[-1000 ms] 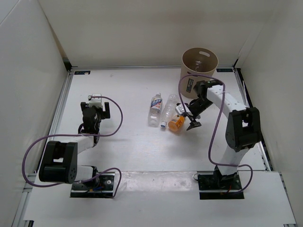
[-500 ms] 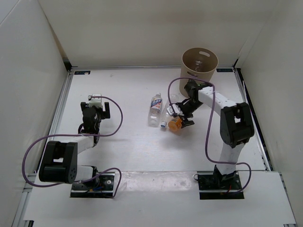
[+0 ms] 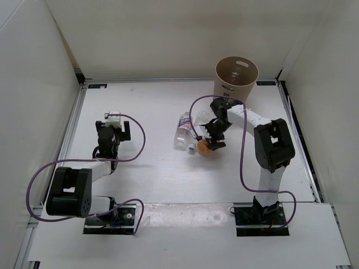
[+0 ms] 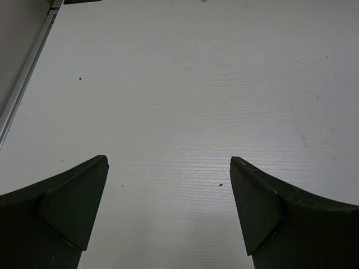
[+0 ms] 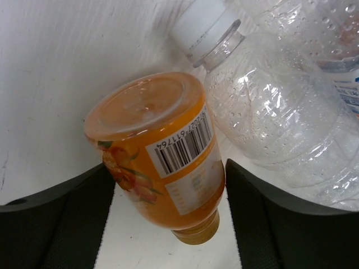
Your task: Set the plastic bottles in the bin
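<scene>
Orange bottle (image 5: pixel 162 162) lies on its side mid-worktop (image 4: pixel 168 84), base pointing away from the wrist, cap end towards it. Barcode label faces up.

Right hand (image 5: pixel 168 168) is down over it. Fingers are apart, one on each side of the bottle body, with the inner faces just beside its sides. Spread looks about the same as on the left hand. No squeeze visible, and the bottle is on the worktop.

Clear bottle (image 5: pixel 269 123) lies just left of the orange one in the scene, touching or nearly touching it. It has a pale cap and droplets inside. Labelled bottle (image 3: pixel 182 130) lies left of that, also on its side, roughly parallel. All three are bunched together at centre.

Bin (image 3: pixel 230 95) stands upright at the far right, close behind and right of the bottle cluster. The right arm's elbow reaches past its near side. Can't tell what is inside it from above.

Left hand (image 4: pixel 168 162) hangs over bare worktop on the left side, fingers apart, holding nothing and well apart from the bottles.
</scene>
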Controlling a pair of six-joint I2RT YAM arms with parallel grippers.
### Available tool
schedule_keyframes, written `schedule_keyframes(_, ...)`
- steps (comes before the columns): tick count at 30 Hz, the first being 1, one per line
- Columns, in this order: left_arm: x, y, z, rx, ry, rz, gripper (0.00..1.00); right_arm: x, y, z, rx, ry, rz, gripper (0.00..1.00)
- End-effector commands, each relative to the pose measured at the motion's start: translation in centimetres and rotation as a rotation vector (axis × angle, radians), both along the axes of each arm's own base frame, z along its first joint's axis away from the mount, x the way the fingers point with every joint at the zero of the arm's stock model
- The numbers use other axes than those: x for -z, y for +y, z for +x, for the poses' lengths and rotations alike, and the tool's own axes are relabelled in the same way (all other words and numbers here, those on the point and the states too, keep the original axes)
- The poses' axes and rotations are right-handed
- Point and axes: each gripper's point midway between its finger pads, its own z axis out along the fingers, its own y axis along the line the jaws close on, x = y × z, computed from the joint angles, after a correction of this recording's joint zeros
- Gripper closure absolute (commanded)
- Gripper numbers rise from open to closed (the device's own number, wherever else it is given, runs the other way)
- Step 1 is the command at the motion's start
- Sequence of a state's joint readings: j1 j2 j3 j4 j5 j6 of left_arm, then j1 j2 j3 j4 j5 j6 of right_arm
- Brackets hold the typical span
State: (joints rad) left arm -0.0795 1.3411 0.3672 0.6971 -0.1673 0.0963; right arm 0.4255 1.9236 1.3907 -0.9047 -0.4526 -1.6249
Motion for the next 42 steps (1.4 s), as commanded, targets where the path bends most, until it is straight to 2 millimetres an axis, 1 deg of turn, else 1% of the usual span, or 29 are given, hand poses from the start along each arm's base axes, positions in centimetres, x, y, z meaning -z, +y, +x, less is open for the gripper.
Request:
schedule_keyframes(1, -0.4, 0.0, 0.1, 0.006, -0.018, -0.012, 0.00, 0.1, -0.2, -0.2, 0.010, 0.004, -0.026, 0.24)
schedule_keyframes(3, -0.4, -0.1, 0.1, 0.007, -0.020, -0.015, 0.00, 0.3, -0.4, -0.3, 0.009, 0.008, -0.031, 0.29)
schedule_keyframes(4, -0.4, 0.0, 0.1, 0.004, -0.018, -0.013, 0.00, 0.1, -0.3, -0.7, 0.001, 0.016, -0.035, 0.35)
schedule_keyframes(5, -0.4, 0.0, 0.1, 0.004, -0.019, -0.013, 0.00, 0.2, -0.4, -0.7, 0.005, 0.018, -0.041, 0.35)
schedule_keyframes(9, -0.4, 0.0, 0.1, 0.004, -0.020, -0.013, 0.00, -0.1, -0.7, -1.4, 0.009, 0.045, -0.045, 0.49)
schedule_keyframes(10, -0.4, 0.0, 0.1, 0.006, -0.018, -0.014, 0.00, -0.1, -0.8, -1.6, 0.010, 0.056, -0.047, 0.59)
schedule_keyframes(12, -0.4, 0.0, 0.1, 0.004, -0.021, -0.015, 0.00, -0.3, -1.0, -2.0, 0.011, 0.074, -0.040, 0.64)
schedule_keyframes(13, -0.4, 0.0, 0.1, 0.006, -0.018, -0.014, 0.00, -0.4, -1.1, -2.3, 0.013, 0.087, -0.041, 0.75)
schedule_keyframes(16, -0.4, 0.0, 0.1, 0.007, -0.021, -0.012, 0.00, -1.2, -0.9, -3.0, 0.017, 0.120, -0.012, 0.94)
schedule_keyframes(17, -0.4, 0.0, 0.1, 0.007, -0.021, -0.012, 0.00, -1.4, -1.1, -3.5, 0.023, 0.143, -0.009, 1.00)
schedule_keyframes(23, -0.3, -0.1, 0.1, 0.007, -0.017, -0.015, 0.00, -3.3, -1.0, -4.1, 0.047, 0.159, 0.043, 1.00)
schedule_keyframes(25, -0.5, 0.0, 0.1, 0.004, -0.023, -0.015, 0.00, -4.3, -0.7, -4.4, 0.046, 0.158, 0.072, 1.00)
schedule_keyframes(26, -0.5, 0.0, 0.1, 0.004, -0.024, -0.014, 0.00, -4.7, -0.7, -4.2, 0.050, 0.154, 0.088, 1.00)
schedule_keyframes(27, -0.3, 0.0, 0.0, 0.006, -0.018, -0.013, 0.00, -6.1, -0.5, -4.6, 0.057, 0.161, 0.130, 1.00)
schedule_keyframes(28, -0.4, 0.0, 0.1, 0.004, -0.021, -0.012, 0.00, -6.8, -0.5, -4.4, 0.055, 0.152, 0.151, 1.00)
schedule_keyframes(29, -0.4, 0.0, 0.1, 0.006, -0.021, -0.012, 0.00, -7.6, -0.2, -4.6, 0.035, 0.151, 0.185, 1.00)
schedule_keyframes(30, -0.4, 0.0, 0.1, 0.006, -0.021, -0.014, 0.00, -8.9, -0.4, -5.3, 0.033, 0.161, 0.211, 1.00)
schedule_keyframes(31, -0.5, -0.1, 0.1, 0.007, -0.024, -0.013, 0.00, -10.4, 0.0, -4.8, 0.031, 0.138, 0.256, 1.00)
schedule_keyframes(32, -0.4, 0.0, 0.1, 0.006, -0.021, -0.011, 0.00, -11.4, 0.1, -4.9, 0.034, 0.133, 0.280, 1.00)
schedule_keyframes(33, -0.3, 0.0, 0.0, 0.006, -0.019, -0.011, 0.00, -12.2, -0.1, -4.6, 0.052, 0.125, 0.305, 1.00)
schedule_keyframes(34, -0.4, 0.0, 0.1, 0.006, -0.021, -0.011, 0.00, -14.3, 0.7, -4.3, 0.077, 0.120, 0.375, 1.00)
schedule_keyframes(35, -0.4, 0.0, 0.0, 0.006, -0.021, -0.011, 0.00, -15.5, 0.8, -3.8, 0.095, 0.094, 0.405, 1.00)
schedule_keyframes(36, -0.3, 0.0, 0.1, 0.005, -0.019, -0.010, 0.00, -16.5, 1.0, -2.8, 0.114, 0.055, 0.433, 1.00)
schedule_keyframes(37, -0.5, 0.0, 0.1, 0.006, -0.024, -0.011, 0.00, -18.5, 1.5, -1.9, 0.149, 0.026, 0.480, 1.00)
schedule_keyframes(39, -0.5, 0.0, 0.1, 0.004, -0.024, -0.014, 0.00, -19.8, 1.7, -1.2, 0.232, 0.053, 0.507, 1.00)
schedule_keyframes(40, -0.3, 0.1, 0.0, 0.004, -0.019, -0.009, 0.00, -21.8, 2.0, 0.1, 0.226, -0.029, 0.554, 1.00)
schedule_keyframes(42, -0.4, 0.0, 0.0, 0.006, -0.021, -0.011, 0.00, -23.1, 2.2, 0.7, 0.289, -0.006, 0.588, 1.00)
